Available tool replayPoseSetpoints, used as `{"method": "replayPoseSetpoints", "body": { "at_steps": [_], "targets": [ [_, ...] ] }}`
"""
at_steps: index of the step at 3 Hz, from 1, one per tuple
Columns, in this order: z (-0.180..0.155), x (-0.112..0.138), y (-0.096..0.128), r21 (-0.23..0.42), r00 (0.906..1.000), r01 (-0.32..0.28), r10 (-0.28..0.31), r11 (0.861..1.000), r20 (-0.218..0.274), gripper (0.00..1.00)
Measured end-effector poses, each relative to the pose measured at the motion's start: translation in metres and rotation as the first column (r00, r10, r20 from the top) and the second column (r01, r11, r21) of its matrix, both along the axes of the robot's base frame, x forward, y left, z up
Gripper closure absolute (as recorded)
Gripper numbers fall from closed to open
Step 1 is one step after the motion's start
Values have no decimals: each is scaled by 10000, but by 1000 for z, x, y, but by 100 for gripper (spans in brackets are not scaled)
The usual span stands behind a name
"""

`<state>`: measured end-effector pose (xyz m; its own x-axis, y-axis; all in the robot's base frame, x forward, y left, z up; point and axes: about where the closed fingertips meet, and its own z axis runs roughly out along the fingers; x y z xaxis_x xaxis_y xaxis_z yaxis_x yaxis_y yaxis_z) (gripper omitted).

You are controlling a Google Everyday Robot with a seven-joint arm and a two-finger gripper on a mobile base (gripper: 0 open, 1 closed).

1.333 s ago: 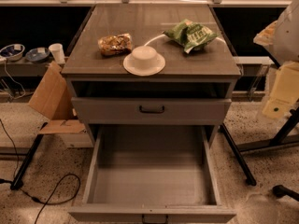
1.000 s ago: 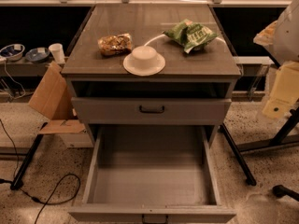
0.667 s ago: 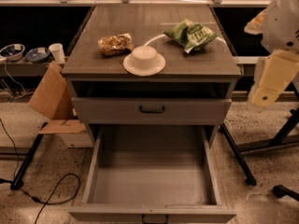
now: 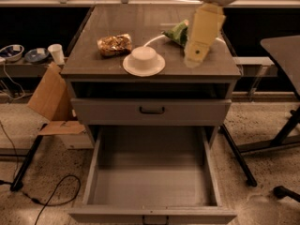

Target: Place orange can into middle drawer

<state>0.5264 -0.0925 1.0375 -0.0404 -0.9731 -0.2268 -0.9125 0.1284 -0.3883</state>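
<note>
the gripper (image 4: 192, 59) hangs at the low end of a cream-coloured arm (image 4: 204, 26) that reaches down from the far right, over the right part of the cabinet top (image 4: 140, 20). whether it is wide or narrow cannot be told; it appears to hold nothing. just behind it, partly hidden by the arm, lies the green chip bag (image 4: 176, 32). to its left stands a white bowl (image 4: 143, 56) on a white plate (image 4: 145, 70), near the front edge of the top. farther left, just beside the plate, the orange can (image 4: 114, 44) lies flat on the cabinet top, well apart from the gripper. below the top is a shut drawer front with a black bar handle (image 4: 151, 110). beneath that, the middle drawer (image 4: 151, 187) is pulled out toward the near side. a cardboard piece (image 4: 48, 97) leans at the cabinet's left, with a paper cup (image 4: 56, 53) behind it.
</note>
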Motion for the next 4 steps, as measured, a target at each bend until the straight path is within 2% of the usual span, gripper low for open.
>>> {"method": "replayPoseSetpoints", "body": {
  "at_steps": [2, 4],
  "targets": [
    [-4, 74, 81, 563, 9982, -384, 357, 9977, 480, 0],
    [-7, 145, 142, 1308, 9971, -363, 271, 9907, 710, 0]
  ]
}}
